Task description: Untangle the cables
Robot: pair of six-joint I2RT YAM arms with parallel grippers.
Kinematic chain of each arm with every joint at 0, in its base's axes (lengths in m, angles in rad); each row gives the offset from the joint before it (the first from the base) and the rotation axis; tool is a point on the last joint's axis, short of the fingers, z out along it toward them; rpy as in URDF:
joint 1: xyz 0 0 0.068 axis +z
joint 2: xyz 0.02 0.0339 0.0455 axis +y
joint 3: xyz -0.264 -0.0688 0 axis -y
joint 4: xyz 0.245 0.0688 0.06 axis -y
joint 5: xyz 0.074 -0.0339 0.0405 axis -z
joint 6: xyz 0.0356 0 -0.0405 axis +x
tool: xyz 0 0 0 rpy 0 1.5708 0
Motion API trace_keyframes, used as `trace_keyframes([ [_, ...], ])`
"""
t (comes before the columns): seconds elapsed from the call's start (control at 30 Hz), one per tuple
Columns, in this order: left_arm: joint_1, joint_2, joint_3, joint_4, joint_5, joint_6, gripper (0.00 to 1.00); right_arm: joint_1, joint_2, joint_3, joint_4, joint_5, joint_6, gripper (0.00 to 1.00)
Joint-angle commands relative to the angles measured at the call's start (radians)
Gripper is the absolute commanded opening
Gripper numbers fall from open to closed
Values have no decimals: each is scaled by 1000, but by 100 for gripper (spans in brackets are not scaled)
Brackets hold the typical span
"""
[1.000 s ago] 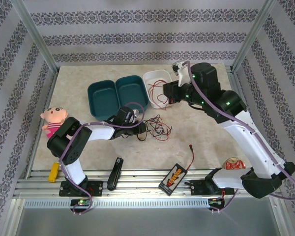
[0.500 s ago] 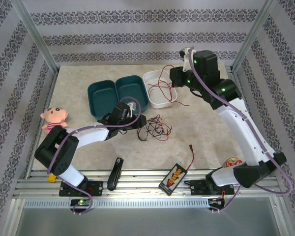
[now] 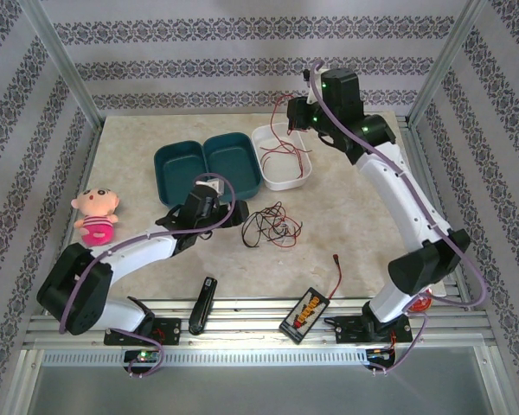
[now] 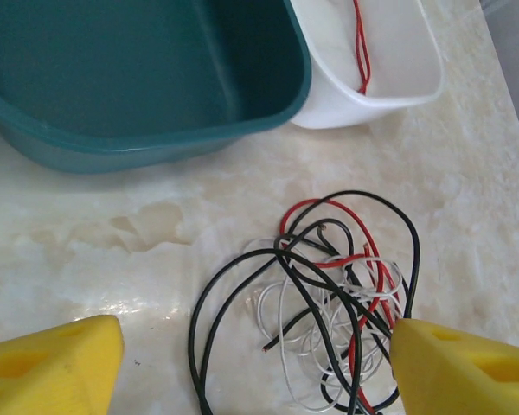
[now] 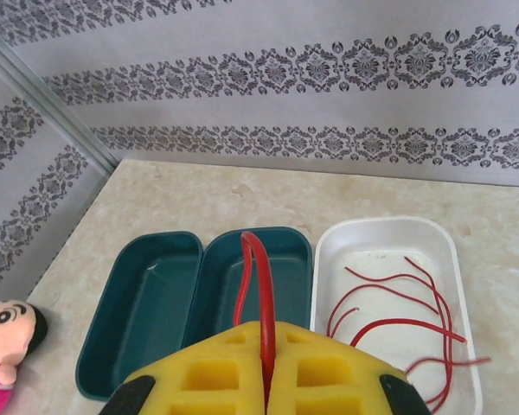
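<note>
While pinched, red cable lies in tray.

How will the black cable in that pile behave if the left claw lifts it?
Probably floppy: the black cable lies in thin, loose loops, so it should sag from the left claw. It crosses the red strand and white strand, so lifting would likely drag them along. It looks very light and may slip free.

Damask-striped walls, marble tabletop
</note>
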Motion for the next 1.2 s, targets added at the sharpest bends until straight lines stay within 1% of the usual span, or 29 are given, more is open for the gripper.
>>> trace_keyframes([
  [0.0,-12,-40,-16,-56,-73,32,88,-14,50,47,40,-16,44,0],
  [0.1,-11,-58,-22,-80,-102,36,100,-14,81,53,40,1,73,0],
  [0.2,-11,-71,-27,-101,-130,38,99,-15,94,34,59,2,100,0],
  [0.43,-10,-100,-33,-124,-186,43,99,-13,128,-15,99,-46,164,0],
  [0.6,-10,-103,-37,-122,-196,47,99,-13,164,-49,162,-102,232,0],
  [0.7,-10,-100,-38,-122,-195,49,99,-8,192,-42,170,-109,253,0],
  [0.83,-9,-95,-39,-122,-190,53,99,-12,214,-47,164,-67,268,0],
  [1.07,-9,-82,-32,-121,-172,63,99,-51,277,-41,144,54,252,0],
  [1.17,-9,-75,-33,-120,-167,59,99,-69,331,-4,131,65,251,0],
])
